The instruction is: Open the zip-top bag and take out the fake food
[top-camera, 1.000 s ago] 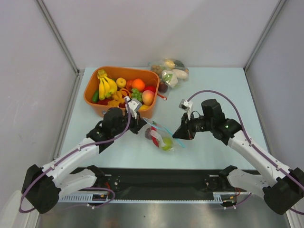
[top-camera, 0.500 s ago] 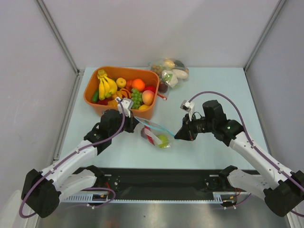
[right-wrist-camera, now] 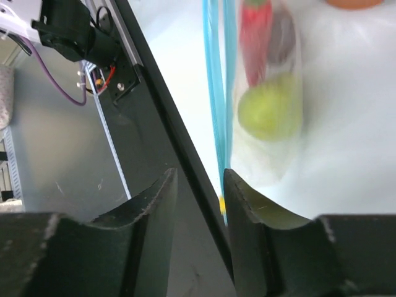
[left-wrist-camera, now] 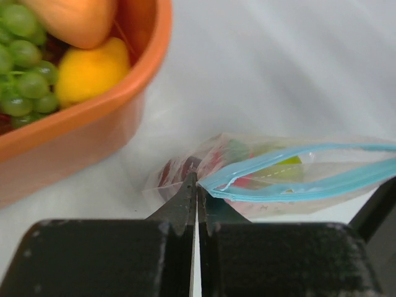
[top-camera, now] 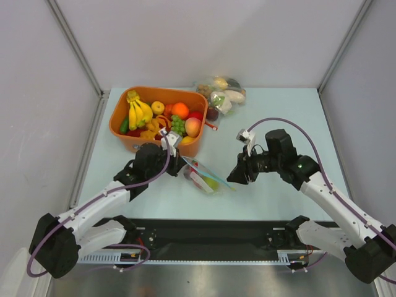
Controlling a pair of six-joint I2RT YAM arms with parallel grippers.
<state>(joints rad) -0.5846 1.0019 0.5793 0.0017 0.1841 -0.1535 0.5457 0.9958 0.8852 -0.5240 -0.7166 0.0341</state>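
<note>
The zip-top bag hangs just above the table between the arms. Its pale blue zip strip runs from my left gripper toward my right. My left gripper is shut on the strip's left corner, with the jaws pressed together on it in the left wrist view. The bag holds a green pear, a red chili and a dark purple fruit. My right gripper is open. The strip's free end lies just inside one of its fingers, untouched.
An orange tub of bananas, grapes, an orange and a peach stands just behind my left gripper, its wall close in the left wrist view. A larger bag of vegetables lies at the back. The black front rail runs along the table's front edge.
My left gripper pulled left with the bag, then came back right, still holding the corner. My right gripper opened, and the strip's free end now reaches between its open jaws.
</note>
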